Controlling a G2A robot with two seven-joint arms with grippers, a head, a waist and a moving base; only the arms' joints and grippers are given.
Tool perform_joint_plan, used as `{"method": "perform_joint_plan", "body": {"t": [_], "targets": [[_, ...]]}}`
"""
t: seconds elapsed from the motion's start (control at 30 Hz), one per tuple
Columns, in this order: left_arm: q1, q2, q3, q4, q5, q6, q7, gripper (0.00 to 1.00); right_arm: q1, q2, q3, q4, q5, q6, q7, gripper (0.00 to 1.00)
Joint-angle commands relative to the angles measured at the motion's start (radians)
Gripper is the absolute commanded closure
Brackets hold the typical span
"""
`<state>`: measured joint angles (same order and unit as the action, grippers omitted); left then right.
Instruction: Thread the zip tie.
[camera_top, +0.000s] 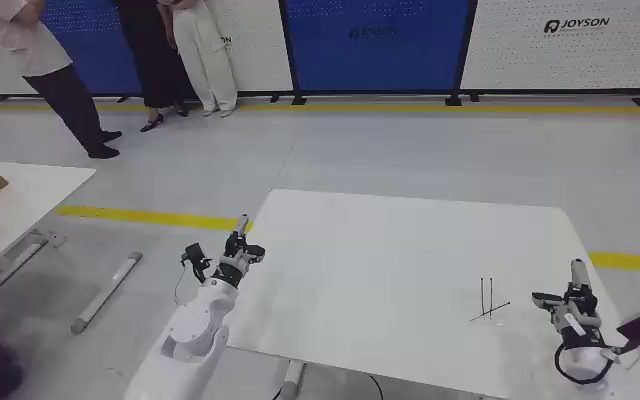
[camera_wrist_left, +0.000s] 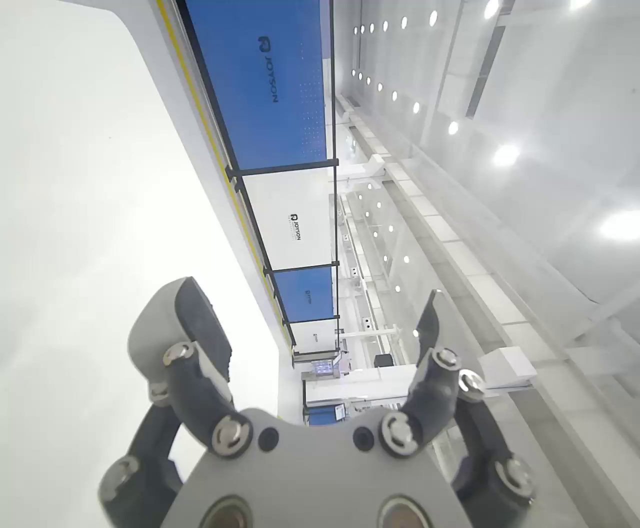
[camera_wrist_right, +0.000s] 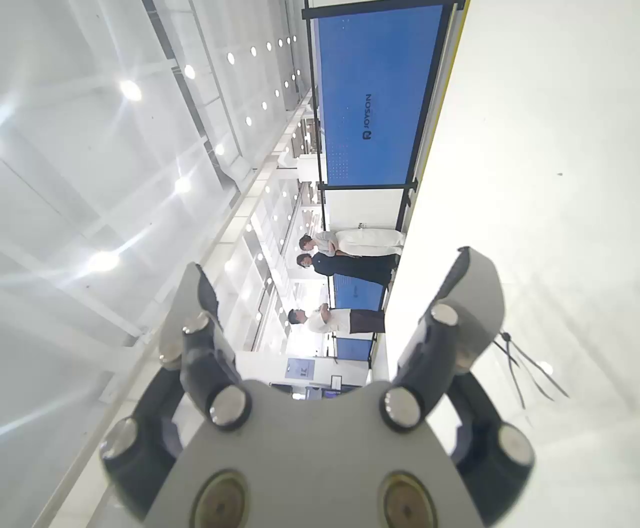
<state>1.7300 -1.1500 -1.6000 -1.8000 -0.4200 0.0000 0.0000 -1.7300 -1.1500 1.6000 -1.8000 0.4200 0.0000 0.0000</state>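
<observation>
Evidently nothing is started: the right gripper (camera_wrist_right: 330, 270) hangs wide open and empty near the thin black plastic zip ties (camera_top: 488, 300), which lie crossed on the white table (camera_top: 380, 270); the left gripper (camera_wrist_left: 315, 310), equally wide and empty, sits well apart from them. Picking and threading remain.

White-shelled left arm (camera_top: 195, 335), grey left hand (camera_wrist_left: 310, 292), black pads (camera_wrist_left: 202, 320), silver screws (camera_wrist_left: 231, 436)

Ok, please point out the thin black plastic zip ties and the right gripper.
thin black plastic zip ties (camera_top: 488, 311), top view, where the strips cross.
right gripper (camera_wrist_right: 330, 262), right wrist view, midway between its fingertips.
</observation>
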Motion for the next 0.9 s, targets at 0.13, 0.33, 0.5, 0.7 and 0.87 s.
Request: {"method": "perform_joint_plan", "body": {"t": [0.13,0.33,0.5,0.7,0.87], "targets": [[0.000,0.000,0.000,0.000,0.000,0.000,0.000,0.00,0.000,0.000,0.000,0.000,0.000,0.000,0.000,0.00],[0.000,0.000,0.000,0.000,0.000,0.000,0.000,0.22,0.000,0.000,0.000,0.000,0.000,0.000,0.000,0.00],[0.000,0.000,0.000,0.000,0.000,0.000,0.000,0.22,0.000,0.000,0.000,0.000,0.000,0.000,0.000,0.00],[0.000,0.000,0.000,0.000,0.000,0.000,0.000,0.00,0.000,0.000,0.000,0.000,0.000,0.000,0.000,0.00],[0.000,0.000,0.000,0.000,0.000,0.000,0.000,0.00,0.000,0.000,0.000,0.000,0.000,0.000,0.000,0.22]]}}
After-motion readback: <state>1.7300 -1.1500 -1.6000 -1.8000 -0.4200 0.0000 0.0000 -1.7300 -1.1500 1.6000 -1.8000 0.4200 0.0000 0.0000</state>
